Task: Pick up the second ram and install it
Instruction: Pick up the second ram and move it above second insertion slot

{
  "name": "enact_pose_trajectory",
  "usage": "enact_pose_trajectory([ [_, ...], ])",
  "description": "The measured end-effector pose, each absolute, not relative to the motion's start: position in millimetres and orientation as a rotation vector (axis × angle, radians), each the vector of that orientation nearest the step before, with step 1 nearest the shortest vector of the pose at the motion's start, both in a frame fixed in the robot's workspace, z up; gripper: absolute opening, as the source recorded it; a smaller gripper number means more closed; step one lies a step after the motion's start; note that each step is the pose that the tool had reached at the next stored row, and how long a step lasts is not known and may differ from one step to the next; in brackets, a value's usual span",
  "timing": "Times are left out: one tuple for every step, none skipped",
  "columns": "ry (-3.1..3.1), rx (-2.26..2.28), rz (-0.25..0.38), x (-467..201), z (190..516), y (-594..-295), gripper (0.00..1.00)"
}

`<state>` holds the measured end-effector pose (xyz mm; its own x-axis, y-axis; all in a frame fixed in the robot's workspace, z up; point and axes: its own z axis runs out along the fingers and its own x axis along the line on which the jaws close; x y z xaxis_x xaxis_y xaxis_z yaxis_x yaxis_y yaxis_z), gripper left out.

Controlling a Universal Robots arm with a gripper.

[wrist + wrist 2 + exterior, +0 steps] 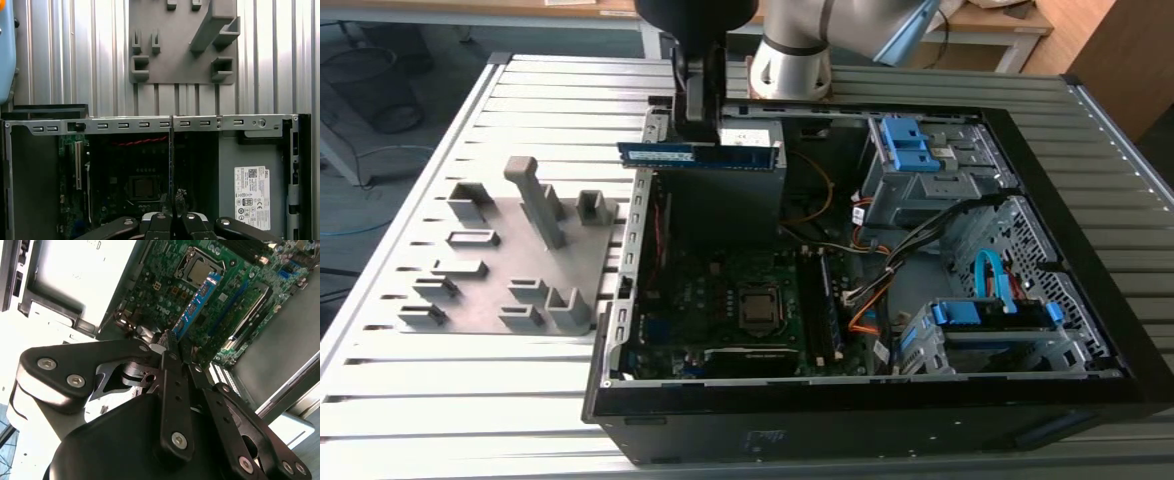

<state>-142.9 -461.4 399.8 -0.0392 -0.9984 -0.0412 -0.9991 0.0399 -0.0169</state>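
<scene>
The second ram [698, 155] is a long blue-green stick with black chips. It hangs level in the air above the far left part of the open computer case [1067, 250]. My gripper [699, 128] is shut on its upper edge from above. In the second wrist view the ram [198, 302] juts out from between the shut fingers [170, 352], over the motherboard [170, 285]. In the first wrist view the ram [171, 160] shows edge-on as a thin dark line rising from the gripper [172, 216].
The grey holder plate [494, 270] with raised blocks lies on the slatted table [480, 420], at the exterior view's left of the case. Inside the case are the motherboard [720, 300], orange and black cables [867, 290], and blue drive cages [914, 150]. The arm's base [787, 60] stands behind the case.
</scene>
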Motion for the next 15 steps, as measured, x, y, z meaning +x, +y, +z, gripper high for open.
enact_pose_trajectory([
  [2.235, -2.148, 0.025, -141, 400, -461, 0.14],
  [2.235, -2.148, 0.025, -140, 400, -461, 0.14],
  [2.235, -2.148, 0.025, -138, 400, -461, 0.14],
  [2.235, -2.148, 0.025, -136, 400, -461, 0.14],
  [2.235, -2.148, 0.025, -135, 400, -461, 0.14],
  [2.235, -2.148, 0.025, -133, 400, -461, 0.14],
  [2.235, -2.148, 0.025, -132, 400, -461, 0.14],
  [2.235, -2.148, 0.025, -130, 400, -461, 0.14],
  [2.235, -2.148, 0.025, -128, 400, -461, 0.14],
  [2.235, -2.148, 0.025, -127, 400, -461, 0.14],
  [2.235, -2.148, 0.025, -125, 400, -461, 0.14],
  [2.235, -2.148, 0.025, -123, 400, -461, 0.14],
  [2.235, -2.148, 0.025, -122, 400, -461, 0.14],
  [2.235, -2.148, 0.025, -120, 400, -461, 0.14],
  [2.235, -2.148, 0.025, -119, 399, -461, 0.14],
])
